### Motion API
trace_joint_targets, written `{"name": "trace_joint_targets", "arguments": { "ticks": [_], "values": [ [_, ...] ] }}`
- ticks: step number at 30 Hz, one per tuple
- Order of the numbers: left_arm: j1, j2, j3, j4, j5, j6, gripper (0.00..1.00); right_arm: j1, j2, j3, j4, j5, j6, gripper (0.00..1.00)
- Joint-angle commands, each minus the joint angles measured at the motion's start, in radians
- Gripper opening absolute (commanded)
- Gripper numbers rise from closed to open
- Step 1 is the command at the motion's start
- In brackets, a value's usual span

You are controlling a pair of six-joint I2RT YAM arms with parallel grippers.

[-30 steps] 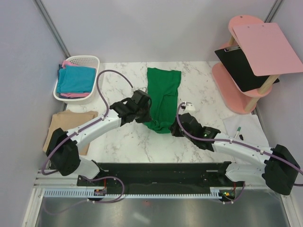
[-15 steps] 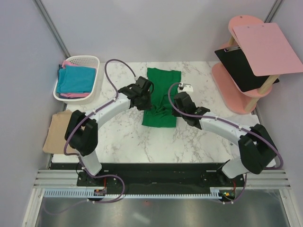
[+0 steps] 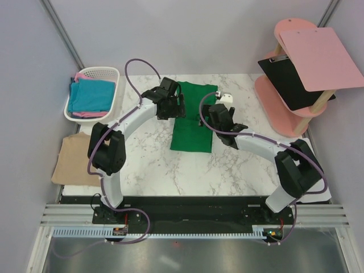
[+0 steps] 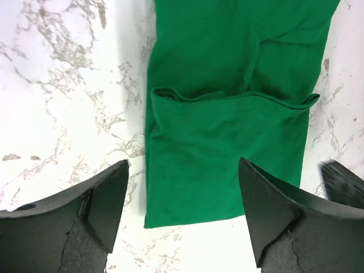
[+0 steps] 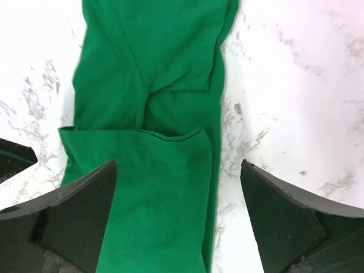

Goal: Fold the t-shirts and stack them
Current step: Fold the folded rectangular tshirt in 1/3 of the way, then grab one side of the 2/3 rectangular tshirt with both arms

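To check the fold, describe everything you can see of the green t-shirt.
The green t-shirt is plain bright green soft cloth, folded into a narrow strip lying flat on the white marble table. Its near half carries a doubled-over top layer, whose slightly wrinkled edge crosses the strip about midway. The left gripper and right gripper are at its two sides, both open and gripping nothing.
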Motion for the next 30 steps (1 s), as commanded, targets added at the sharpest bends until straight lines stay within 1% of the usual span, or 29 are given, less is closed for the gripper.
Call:
{"name": "trace_joint_targets", "arguments": {
  "ticks": [1,3,4,5,7,9,10,11,13,14,19,23,25,26,27,29,30],
  "values": [
    [-0.003,-0.154,-0.069,-0.014,-0.024,0.041,0.85,0.0,-0.158,-0.068,0.155,0.056,-0.024,0.98],
    [-0.006,-0.198,-0.132,0.009,-0.001,0.035,0.85,-0.002,-0.171,-0.067,0.069,0.05,-0.009,0.98],
    [-0.006,-0.241,-0.166,0.032,0.004,0.029,0.84,-0.002,-0.175,-0.074,0.044,0.013,0.004,0.98],
    [-0.006,-0.258,-0.235,0.046,0.012,0.015,0.85,0.0,-0.178,-0.081,-0.011,-0.001,0.019,0.98],
    [-0.006,-0.29,-0.307,0.08,0.029,-0.007,0.84,0.0,-0.188,-0.126,-0.036,-0.053,0.072,0.96],
    [-0.006,-0.335,-0.43,0.124,0.054,-0.04,0.8,0.0,-0.211,-0.174,-0.045,-0.099,0.131,0.91],
    [-0.006,-0.35,-0.474,0.159,0.064,-0.054,0.78,0.0,-0.221,-0.229,-0.045,-0.111,0.152,0.88],
    [-0.006,-0.373,-0.552,0.216,0.07,-0.076,0.77,-0.002,-0.23,-0.258,-0.028,-0.13,0.2,0.84],
    [-0.006,-0.381,-0.614,0.273,0.107,-0.091,0.74,0.0,-0.251,-0.336,0.001,-0.141,0.232,0.8],
    [-0.006,-0.377,-0.649,0.313,0.12,-0.097,0.73,0.0,-0.256,-0.36,0.022,-0.139,0.26,0.75],
    [-0.006,-0.329,-0.686,0.39,0.151,-0.1,0.72,-0.003,-0.261,-0.468,0.128,-0.171,0.301,0.74],
    [-0.007,-0.271,-0.666,0.411,0.171,-0.103,0.7,-0.002,-0.193,-0.487,0.236,-0.239,0.34,0.73],
    [-0.006,-0.239,-0.66,0.417,0.176,-0.106,0.64,-0.002,-0.141,-0.493,0.273,-0.274,0.366,0.69],
    [-0.006,-0.229,-0.656,0.422,0.182,-0.106,0.61,-0.002,-0.124,-0.496,0.321,-0.289,0.376,0.62],
    [-0.006,-0.222,-0.654,0.425,0.188,-0.106,0.53,-0.002,-0.086,-0.498,0.335,-0.302,0.392,0.54],
    [-0.006,-0.197,-0.647,0.427,0.19,-0.105,0.4,-0.002,-0.048,-0.483,0.365,-0.35,0.409,0.44],
    [-0.006,-0.192,-0.645,0.428,0.194,-0.105,0.26,-0.002,-0.015,-0.473,0.366,-0.366,0.409,0.38]
  ]
}}
